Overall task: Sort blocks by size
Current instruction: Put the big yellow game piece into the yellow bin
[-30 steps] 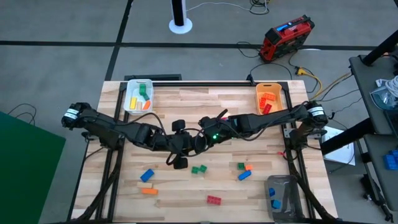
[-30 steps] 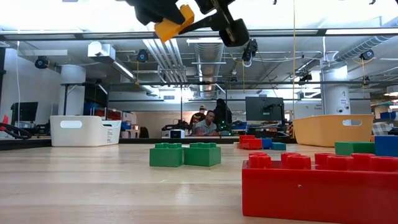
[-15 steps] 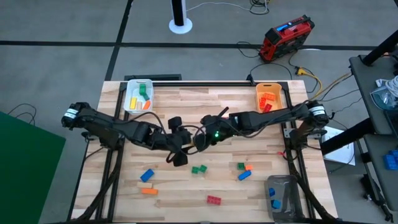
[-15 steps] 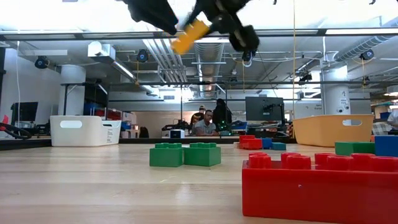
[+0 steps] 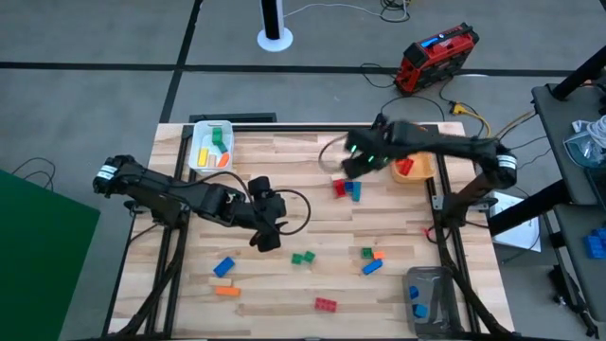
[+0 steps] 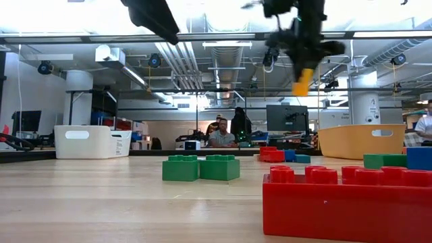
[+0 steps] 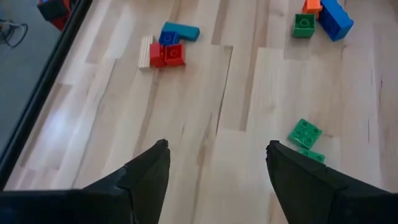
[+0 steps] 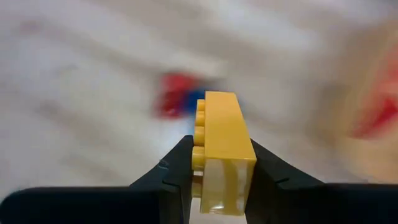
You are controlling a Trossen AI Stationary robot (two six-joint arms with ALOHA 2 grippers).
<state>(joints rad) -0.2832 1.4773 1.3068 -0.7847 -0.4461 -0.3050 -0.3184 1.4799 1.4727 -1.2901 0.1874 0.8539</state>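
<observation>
A yellow brick [image 8: 222,134] is held in my right gripper [image 8: 221,163], which hangs high over the far right of the table [image 5: 352,168], beside the orange bin [image 5: 423,142]. In the low view the yellow brick [image 6: 302,82] hangs on end under my right gripper [image 6: 303,59]. My left gripper [image 7: 216,163] stands open over the table's middle [image 5: 266,227], with nothing between its fingers. Loose blocks lie flat on the wood: a red, blue and beige group [image 5: 347,189], a green pair [image 5: 303,257], and others near the front. My right gripper pinches the yellow brick between its two fingers, one finger on the studded face [image 8: 199,152] and one on the opposite face. The fingers point down and lie along the brick. The brick hangs on end, its lower end [image 6: 300,90] free, lifted well clear of the table.
A white bin [image 5: 201,150] with bricks stands at the far left, and a grey bin [image 5: 431,281] at the near right. Blue [image 5: 224,267], orange [image 5: 226,291] and red [image 5: 326,304] bricks and a green, orange and blue group [image 5: 371,260] lie near the front.
The yellow brick was between both grippers above the table's middle. My left gripper has let go of it. My right gripper has swung with it toward the far right, toward the orange bin, and the brick has turned from slanting to hanging on end.
</observation>
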